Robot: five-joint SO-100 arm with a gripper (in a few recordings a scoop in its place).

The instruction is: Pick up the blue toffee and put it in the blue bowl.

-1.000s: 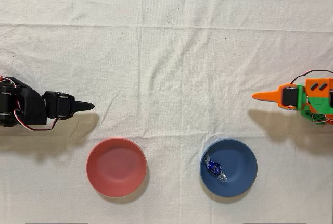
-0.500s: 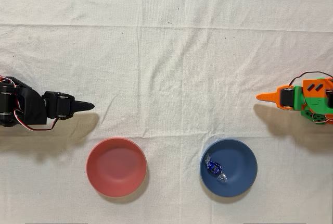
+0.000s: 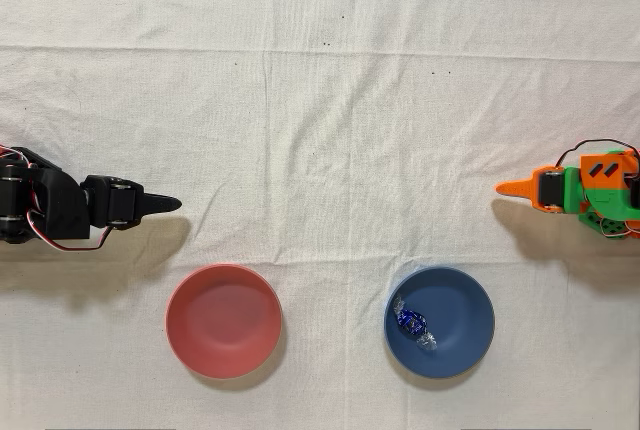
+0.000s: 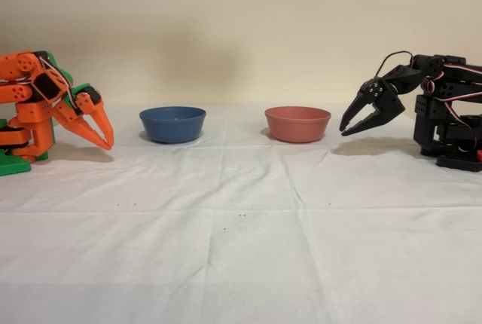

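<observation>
The blue toffee [image 3: 414,323] already lay inside the blue bowl [image 3: 465,322], well apart from the orange arm's empty, nearly closed hand [image 4: 107,140].

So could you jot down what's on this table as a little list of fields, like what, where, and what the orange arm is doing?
blue toffee: lying inside the blue bowl, left of its centre in the overhead view
pink-red bowl: holds nothing, apart from the blue bowl
orange arm's gripper: shut, holding nothing, pulled back beside the blue bowl
black arm: idle
surface: creased white cloth
</observation>
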